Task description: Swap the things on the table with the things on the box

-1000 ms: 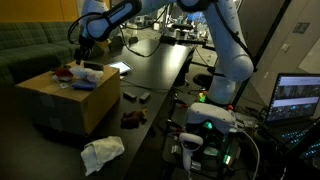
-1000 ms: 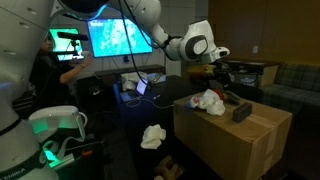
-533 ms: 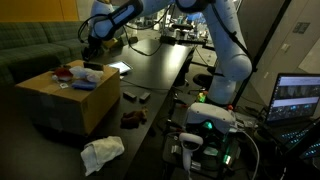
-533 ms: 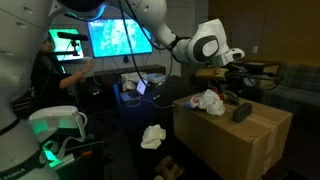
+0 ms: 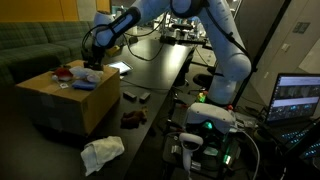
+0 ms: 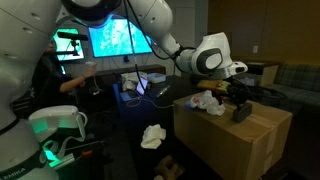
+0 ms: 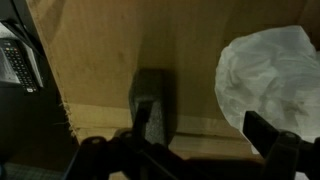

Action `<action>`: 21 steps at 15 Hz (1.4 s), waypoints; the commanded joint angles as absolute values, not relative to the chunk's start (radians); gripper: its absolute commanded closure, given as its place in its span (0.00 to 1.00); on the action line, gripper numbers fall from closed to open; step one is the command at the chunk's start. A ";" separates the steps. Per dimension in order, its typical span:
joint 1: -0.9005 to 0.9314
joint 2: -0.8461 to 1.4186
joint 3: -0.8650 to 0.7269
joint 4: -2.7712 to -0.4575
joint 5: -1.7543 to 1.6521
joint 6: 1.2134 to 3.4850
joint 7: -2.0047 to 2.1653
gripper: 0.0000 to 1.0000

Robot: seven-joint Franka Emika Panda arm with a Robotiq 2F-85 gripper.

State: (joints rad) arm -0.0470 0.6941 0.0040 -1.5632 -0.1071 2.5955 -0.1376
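The open hand [image 7: 175,142] hovered over the box [image 7: 90,60]; the dark block [image 7: 150,100] lay just ahead, its long axis pointing toward the hand.

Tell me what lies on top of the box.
A dark block, a crumpled white wad and a red thing lie on the box. The gripper hides part of the top; anything under the wad is covered.

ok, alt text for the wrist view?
Open fingers hover over the cardboard box top, with a dark block under the left one and a crumpled white wad at right. A remote lies on the black table at left.
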 commanded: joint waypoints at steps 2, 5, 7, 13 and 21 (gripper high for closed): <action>-0.055 0.771 -0.004 -1.465 -0.103 2.576 -0.155 0.00; -0.056 0.792 -0.020 -1.435 -0.108 2.569 -0.145 0.20; -0.055 0.805 -0.033 -1.415 -0.114 2.565 -0.140 0.13; -0.060 0.836 -0.049 -1.371 -0.114 2.555 -0.140 0.00; -0.069 0.871 -0.041 -1.332 -0.113 2.488 -0.162 0.42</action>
State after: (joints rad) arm -0.0602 0.8469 -0.0463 -1.3876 -0.1083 2.5374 -0.1384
